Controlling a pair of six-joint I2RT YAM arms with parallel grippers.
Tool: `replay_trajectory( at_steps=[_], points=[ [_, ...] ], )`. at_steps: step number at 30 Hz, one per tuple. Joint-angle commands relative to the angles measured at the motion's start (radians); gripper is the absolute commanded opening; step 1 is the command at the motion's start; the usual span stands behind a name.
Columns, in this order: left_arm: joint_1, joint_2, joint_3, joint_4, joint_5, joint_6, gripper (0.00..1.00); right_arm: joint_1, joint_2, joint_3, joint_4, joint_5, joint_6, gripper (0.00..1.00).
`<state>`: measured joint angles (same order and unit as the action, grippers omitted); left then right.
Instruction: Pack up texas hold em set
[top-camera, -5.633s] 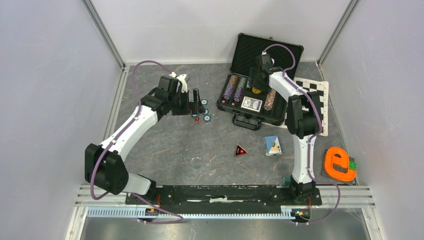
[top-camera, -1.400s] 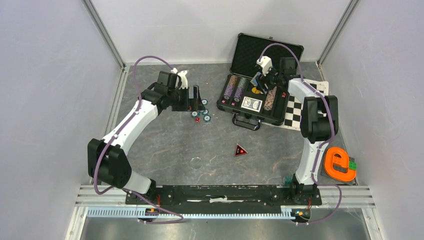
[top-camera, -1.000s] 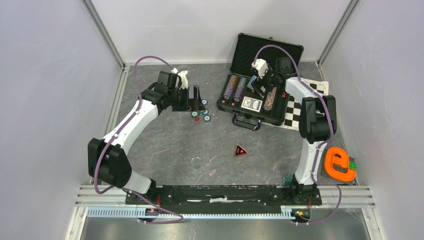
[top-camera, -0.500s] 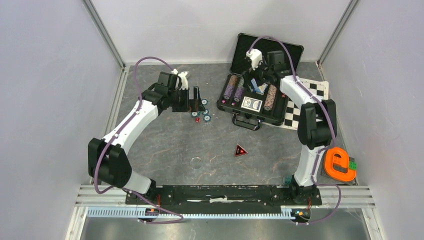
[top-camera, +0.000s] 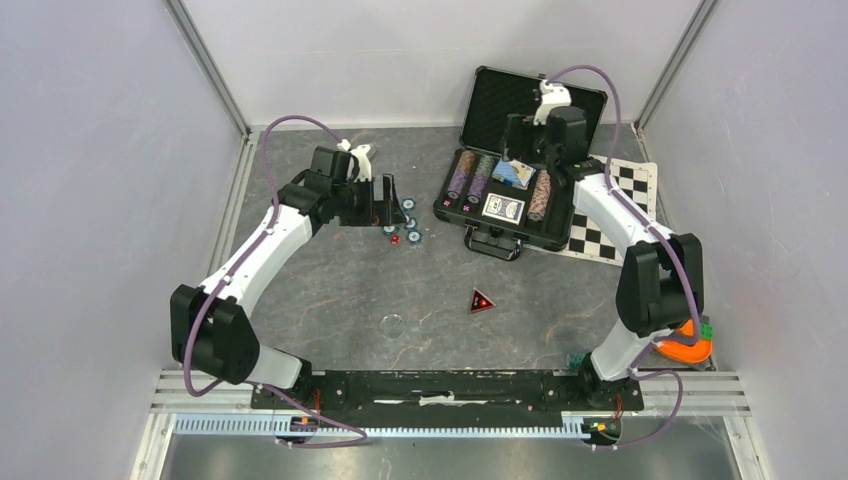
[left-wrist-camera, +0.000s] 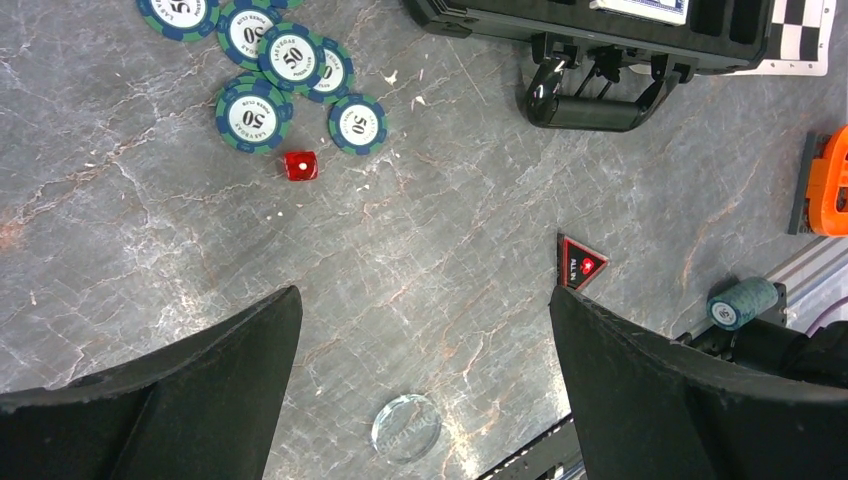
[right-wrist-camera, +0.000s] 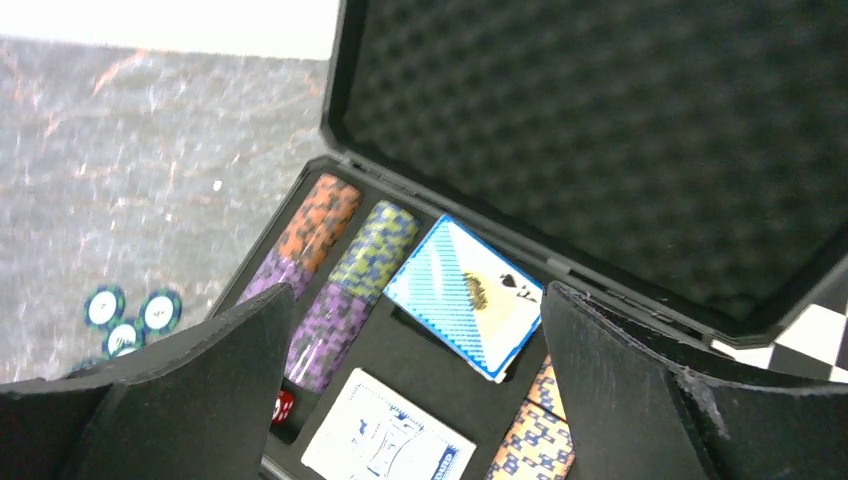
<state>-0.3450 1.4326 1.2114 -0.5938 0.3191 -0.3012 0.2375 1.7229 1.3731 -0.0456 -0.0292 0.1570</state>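
The black case (top-camera: 455, 213) lies open at the back right, its foam lid (right-wrist-camera: 620, 130) upright. Inside are rows of purple chips (right-wrist-camera: 345, 300) and brown-white chips (right-wrist-camera: 530, 440), a flat blue deck (right-wrist-camera: 385, 440) and a red die (right-wrist-camera: 283, 405). A second blue deck (right-wrist-camera: 468, 295), ace upward, rests tilted across the middle slot (top-camera: 512, 172). My right gripper (top-camera: 527, 145) hovers open above it, holding nothing. Several teal chips (left-wrist-camera: 285, 70) and another red die (left-wrist-camera: 300, 165) lie loose left of the case. My left gripper (top-camera: 390, 203) stands open beside them.
A red-and-black triangular token (top-camera: 482, 300) and a clear disc (top-camera: 393, 325) lie mid-table. The checkered mat (top-camera: 615, 215) sits right of the case. The orange toy (left-wrist-camera: 830, 180) is at the near right, partly behind my right arm. A teal roll (left-wrist-camera: 740, 303) lies by the front rail.
My right gripper has let go of the blue deck in the case, opened wide and drawn back up toward the lid. The left arm has hardly moved.
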Motion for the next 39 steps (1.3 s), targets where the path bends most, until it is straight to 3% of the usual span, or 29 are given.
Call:
replay_trajectory(
  at_steps=[1, 4, 7, 8, 10, 12, 14, 16, 25, 33, 39],
  points=[
    [0.006, -0.043, -0.01, 0.03, -0.003, -0.007, 1.0, -0.005, -0.014, -0.007, 0.155, 0.069, 0.098, 0.98],
    [0.007, -0.045, -0.018, 0.031, -0.003, -0.006, 1.0, 0.022, 0.075, 0.129, -0.024, 0.222, 0.143, 0.98],
    [0.009, -0.044, -0.022, 0.031, -0.002, -0.004, 1.0, 0.021, 0.135, 0.173, -0.033, 0.198, 0.218, 0.59],
    [0.009, -0.043, -0.023, 0.031, -0.002, -0.003, 1.0, 0.02, 0.157, 0.193, -0.04, 0.187, 0.248, 0.54],
    [0.008, -0.043, -0.023, 0.034, -0.001, 0.0, 1.0, 0.021, 0.207, 0.231, -0.065, 0.165, 0.322, 0.31],
    [0.008, -0.041, -0.02, 0.033, -0.004, 0.004, 1.0, 0.02, 0.256, 0.257, -0.08, 0.146, 0.398, 0.24],
    [0.01, -0.042, -0.019, 0.032, -0.015, 0.01, 1.0, 0.022, 0.315, 0.296, -0.106, 0.141, 0.469, 0.09],
    [0.011, -0.041, -0.019, 0.03, -0.021, 0.018, 1.0, 0.026, 0.366, 0.334, -0.133, 0.141, 0.511, 0.0],
    [0.024, -0.033, 0.004, -0.004, -0.036, 0.06, 1.0, 0.049, 0.436, 0.359, -0.176, 0.171, 0.548, 0.0],
    [0.029, -0.036, 0.004, -0.011, -0.037, 0.076, 1.0, 0.051, 0.431, 0.357, -0.386, 0.354, 0.623, 0.0],
    [0.029, -0.032, 0.006, -0.005, -0.032, 0.075, 1.0, 0.052, 0.421, 0.34, -0.456, 0.369, 0.627, 0.0]
  ],
)
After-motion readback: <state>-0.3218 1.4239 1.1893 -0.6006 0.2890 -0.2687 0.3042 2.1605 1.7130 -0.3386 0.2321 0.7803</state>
